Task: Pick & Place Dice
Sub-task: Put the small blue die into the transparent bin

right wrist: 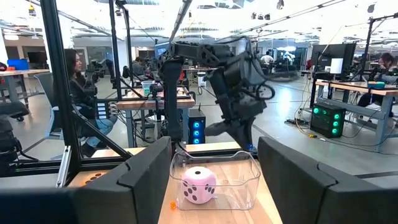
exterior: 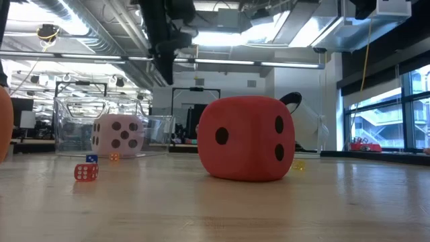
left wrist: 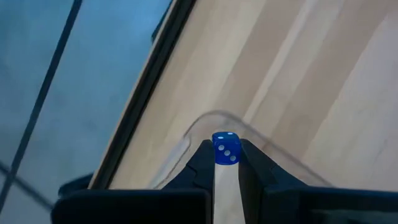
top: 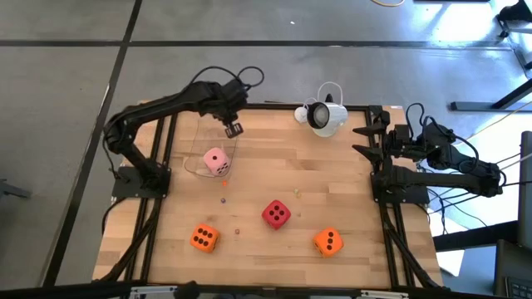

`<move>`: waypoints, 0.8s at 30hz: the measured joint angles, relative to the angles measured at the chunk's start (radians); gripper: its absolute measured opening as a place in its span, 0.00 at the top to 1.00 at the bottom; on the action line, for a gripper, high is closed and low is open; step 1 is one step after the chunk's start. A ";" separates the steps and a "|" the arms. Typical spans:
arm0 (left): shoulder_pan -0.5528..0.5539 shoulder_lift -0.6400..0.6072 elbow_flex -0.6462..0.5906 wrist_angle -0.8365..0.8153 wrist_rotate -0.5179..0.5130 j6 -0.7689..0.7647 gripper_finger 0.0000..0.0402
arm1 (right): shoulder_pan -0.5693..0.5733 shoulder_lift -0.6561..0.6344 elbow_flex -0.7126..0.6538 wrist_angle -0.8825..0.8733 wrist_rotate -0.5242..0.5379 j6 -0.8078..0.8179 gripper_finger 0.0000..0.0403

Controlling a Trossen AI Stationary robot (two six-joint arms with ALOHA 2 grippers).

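My left end effector (left wrist: 226, 163) pinches a small blue die (left wrist: 226, 149) above clear box (top: 209, 158) holding pink die (top: 217, 161); right end effector (top: 366, 139) wide, parked far right.

My dark left fingers (left wrist: 202, 163) pinch a small blue die with white pips (left wrist: 226, 149). The soft pink cube (top: 216, 161) carries dark pips, as do the red cube (top: 276, 213) and two orange cubes (top: 204, 238) (top: 328, 242), on pale striped wooden table (top: 332, 166).

one die (top: 216, 162) in container (top: 196, 169), seven on table outside
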 joint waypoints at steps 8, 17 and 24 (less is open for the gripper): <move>0.000 0.131 0.000 -0.092 -0.083 -0.028 0.95 | 0.000 0.000 0.000 0.000 0.000 0.016 0.40; -0.001 0.306 0.000 -0.130 -0.074 -0.002 0.92 | 0.000 0.000 0.000 0.000 0.000 0.016 0.40; -0.001 0.385 0.000 -0.128 -0.050 0.000 0.82 | 0.000 0.000 0.000 -0.005 0.000 0.016 0.40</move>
